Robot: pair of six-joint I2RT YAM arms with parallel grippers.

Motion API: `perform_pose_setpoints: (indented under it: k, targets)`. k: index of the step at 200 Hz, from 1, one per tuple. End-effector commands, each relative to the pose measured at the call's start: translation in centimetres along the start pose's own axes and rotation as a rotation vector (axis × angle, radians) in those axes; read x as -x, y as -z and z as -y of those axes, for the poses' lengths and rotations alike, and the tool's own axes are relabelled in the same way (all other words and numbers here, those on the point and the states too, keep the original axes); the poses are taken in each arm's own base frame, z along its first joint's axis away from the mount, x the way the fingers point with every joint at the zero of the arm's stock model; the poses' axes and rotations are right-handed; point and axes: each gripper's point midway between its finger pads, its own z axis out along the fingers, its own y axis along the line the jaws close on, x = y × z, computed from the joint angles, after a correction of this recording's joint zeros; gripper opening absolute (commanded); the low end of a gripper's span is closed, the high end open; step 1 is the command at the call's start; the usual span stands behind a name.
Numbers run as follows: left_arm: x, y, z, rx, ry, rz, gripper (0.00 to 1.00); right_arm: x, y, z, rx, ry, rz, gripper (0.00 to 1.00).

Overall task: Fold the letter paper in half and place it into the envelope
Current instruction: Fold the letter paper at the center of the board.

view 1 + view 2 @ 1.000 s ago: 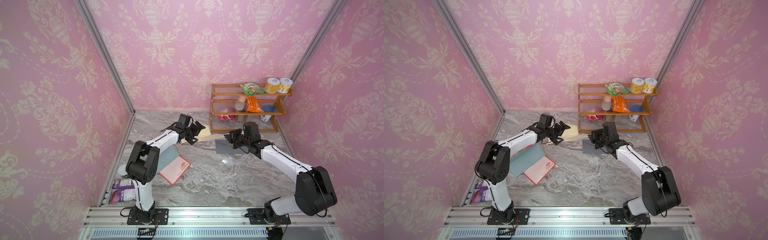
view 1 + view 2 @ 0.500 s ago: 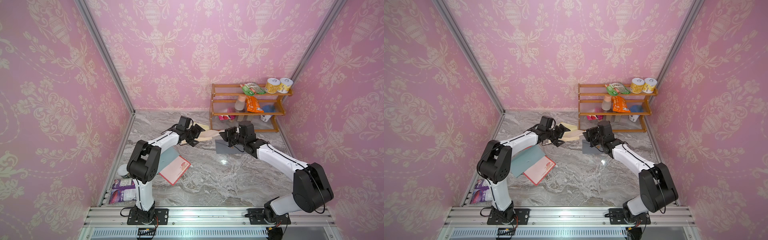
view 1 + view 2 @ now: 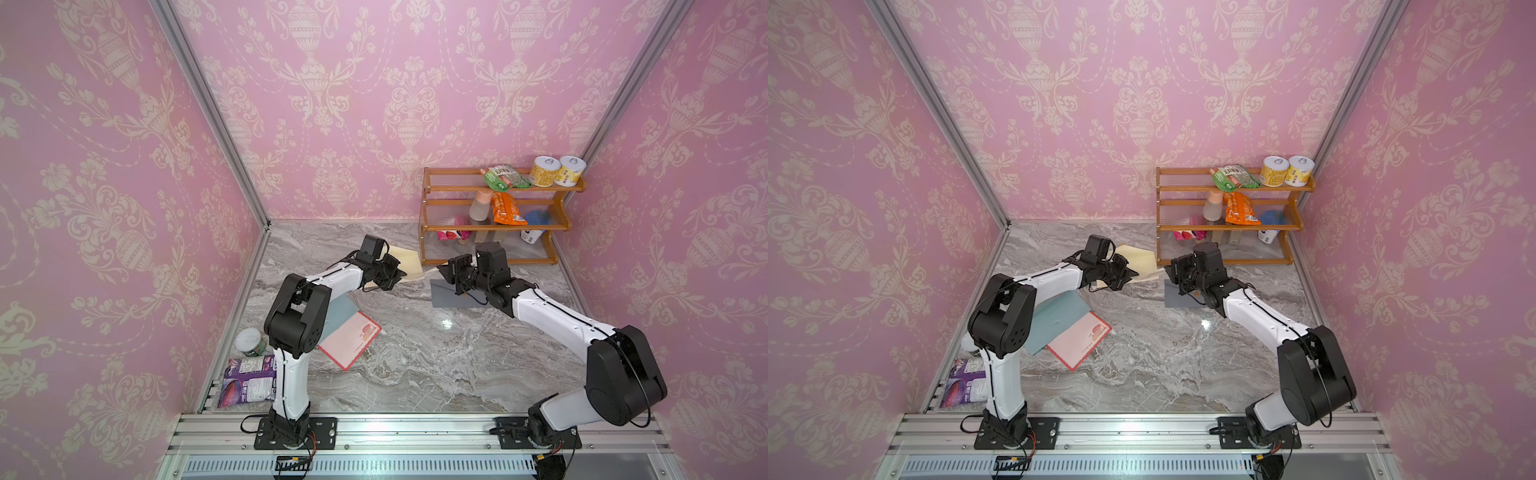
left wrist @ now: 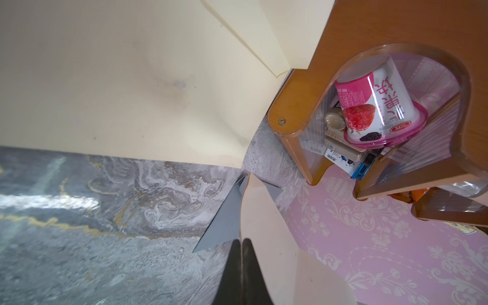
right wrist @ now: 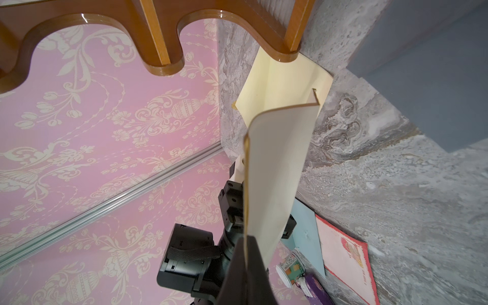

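The letter paper (image 5: 277, 163), a beige sheet, hangs bent in the air between my two grippers; in both top views it shows as a pale strip (image 3: 424, 274) (image 3: 1153, 275). My left gripper (image 4: 241, 241) is shut on one edge of the paper (image 4: 264, 224). My right gripper (image 5: 247, 239) is shut on the opposite edge. The two grippers (image 3: 397, 276) (image 3: 446, 270) face each other closely above the marble floor. The pale yellow envelope (image 3: 409, 259) (image 4: 118, 79) lies flat behind them, one corner under the wooden shelf's foot (image 5: 285, 76).
The wooden shelf (image 3: 490, 226) with snacks and cans stands at the back right, close to both grippers. A grey sheet (image 3: 453, 296) lies under the right arm. A blue sheet (image 3: 1059, 316), a pink card (image 3: 353, 338), a can (image 3: 249, 341) and a purple packet (image 3: 247, 380) lie front left.
My left gripper has gone from open to shut on the paper's edge. My right gripper has carried its end of the paper leftward, closer to the left gripper.
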Motion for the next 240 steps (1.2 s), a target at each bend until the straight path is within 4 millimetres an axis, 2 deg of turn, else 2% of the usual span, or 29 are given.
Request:
perform_pose_setpoints:
  k: [1,29,42,55,82,105,113,143,160,192,219,240]
  targets:
    - [0.6,-0.1,1.1,-0.032,-0.003,-0.007,0.00,0.0,0.7,-0.3,0.016,0.032,0.016,0.03]
    - [1.8,0.5,2.1,-0.071,0.027,0.016,0.00,0.9,1.6,0.8,-0.010,0.016,0.038,0.25]
    - [2.4,0.7,2.7,-0.092,0.046,0.028,0.00,1.4,2.2,1.6,-0.025,0.003,0.053,0.30]
    - [2.9,1.0,3.4,-0.113,0.059,0.036,0.00,1.9,2.8,2.8,-0.051,-0.010,0.063,0.41]
    - [3.8,1.5,5.2,-0.159,0.081,0.055,0.00,2.1,3.8,5.6,-0.123,-0.040,0.066,0.54]
    - [4.1,1.4,6.5,-0.192,0.100,0.062,0.00,1.8,3.9,7.5,-0.173,-0.063,0.045,0.67]
    - [4.3,1.4,6.8,-0.203,0.110,0.065,0.00,1.6,3.8,8.0,-0.187,-0.065,0.035,0.69]
    - [4.7,1.7,8.7,-0.262,0.143,0.075,0.00,1.0,3.1,9.3,-0.223,-0.073,0.000,0.86]
    - [4.5,2.0,10.1,-0.283,0.139,0.075,0.00,0.6,2.1,9.9,-0.231,-0.082,-0.026,0.92]
    - [3.5,2.7,12.5,-0.323,0.134,0.068,0.00,-0.7,-0.1,10.8,-0.249,-0.086,-0.083,0.91]
    - [2.6,3.4,14.4,-0.352,0.115,0.070,0.00,-1.8,-1.0,11.4,-0.274,-0.073,-0.114,0.91]
    - [1.8,3.6,15.0,-0.357,0.104,0.058,0.00,-2.2,-1.7,11.7,-0.271,-0.075,-0.125,0.91]
